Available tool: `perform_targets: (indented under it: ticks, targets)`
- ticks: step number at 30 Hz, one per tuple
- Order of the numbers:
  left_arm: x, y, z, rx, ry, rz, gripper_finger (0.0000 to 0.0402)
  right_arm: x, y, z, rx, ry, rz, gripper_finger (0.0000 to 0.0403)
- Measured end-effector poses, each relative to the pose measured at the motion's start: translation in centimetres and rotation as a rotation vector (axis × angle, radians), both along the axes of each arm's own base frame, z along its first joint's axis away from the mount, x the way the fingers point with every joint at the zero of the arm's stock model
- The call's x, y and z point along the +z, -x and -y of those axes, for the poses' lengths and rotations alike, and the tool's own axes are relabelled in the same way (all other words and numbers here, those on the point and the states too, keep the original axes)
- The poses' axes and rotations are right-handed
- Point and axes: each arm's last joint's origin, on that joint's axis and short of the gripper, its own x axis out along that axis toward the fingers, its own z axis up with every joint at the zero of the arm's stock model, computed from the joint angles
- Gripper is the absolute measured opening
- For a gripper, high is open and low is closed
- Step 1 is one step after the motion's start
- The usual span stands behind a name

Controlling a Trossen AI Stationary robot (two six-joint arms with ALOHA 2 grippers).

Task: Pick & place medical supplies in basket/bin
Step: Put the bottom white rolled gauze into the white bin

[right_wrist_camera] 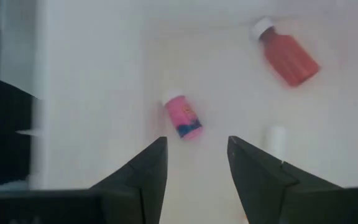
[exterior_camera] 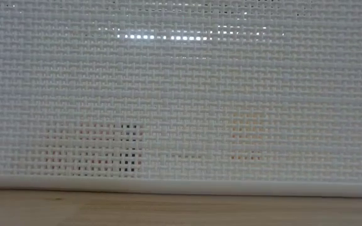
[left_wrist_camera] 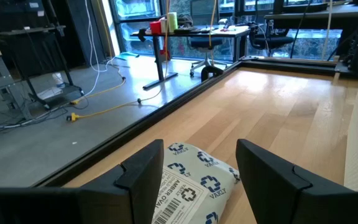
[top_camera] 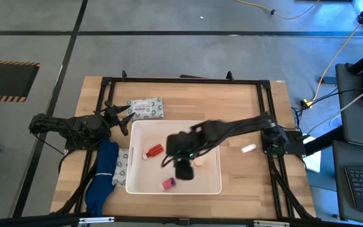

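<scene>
The white bin (top_camera: 145, 129) sits mid-table; its woven wall (exterior_camera: 181, 94) fills the low view. Inside lie a red bottle (top_camera: 153, 151) (right_wrist_camera: 288, 57), a pink-capped vial (top_camera: 169, 183) (right_wrist_camera: 184, 118) and a white tube (right_wrist_camera: 275, 138). My right gripper (top_camera: 184, 170) (right_wrist_camera: 197, 162) hangs open over the bin floor, above the pink vial. A patterned packet (top_camera: 145, 108) (left_wrist_camera: 194, 183) lies flat beyond the bin's far-left corner. My left gripper (top_camera: 121, 120) (left_wrist_camera: 185, 180) is open, its fingers well above the packet's near end. A white tube (top_camera: 249, 149) lies right of the bin.
A second patterned packet (top_camera: 121, 165) lies left of the bin, partly under a blue cloth (top_camera: 103, 180). A black frame (top_camera: 181, 80) runs around the table's edges. Bare wood shows right of the bin and along the far side.
</scene>
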Motion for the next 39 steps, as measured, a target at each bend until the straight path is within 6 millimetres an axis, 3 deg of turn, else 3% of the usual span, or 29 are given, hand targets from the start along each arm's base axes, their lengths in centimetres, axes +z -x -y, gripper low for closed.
perform_targets:
  ticks: [4,9,12,17,22,32,39]
  targets:
    - [0.0,0.0,0.0,0.000,0.000,0.000,0.0198,4.0,3.3,0.6,-0.006,-0.004,0.033,0.0169]
    - [0.0,0.0,0.0,0.004,-0.001,0.000,0.0198,7.5,8.5,0.2,-0.015,0.026,-0.013,0.0169]
    - [0.0,0.0,0.0,0.005,0.000,0.000,0.0198,8.2,11.8,-0.2,-0.068,0.094,-0.144,0.0168]
    - [0.0,0.0,0.0,0.007,0.000,0.001,0.0198,8.3,14.7,-1.9,-0.061,0.109,-0.118,0.0168]
    - [0.0,0.0,0.0,0.015,0.016,0.011,0.0198,6.1,16.6,-2.7,-0.114,0.134,-0.196,0.0168]
    - [-0.1,-0.1,0.0,0.018,0.014,0.003,0.0198,-0.1,20.9,-1.6,-0.212,0.249,-0.471,0.0168]
    - [-0.1,0.0,-0.1,0.036,-0.006,-0.012,0.0198,-4.4,21.7,-0.9,-0.245,0.309,-0.600,0.0168]
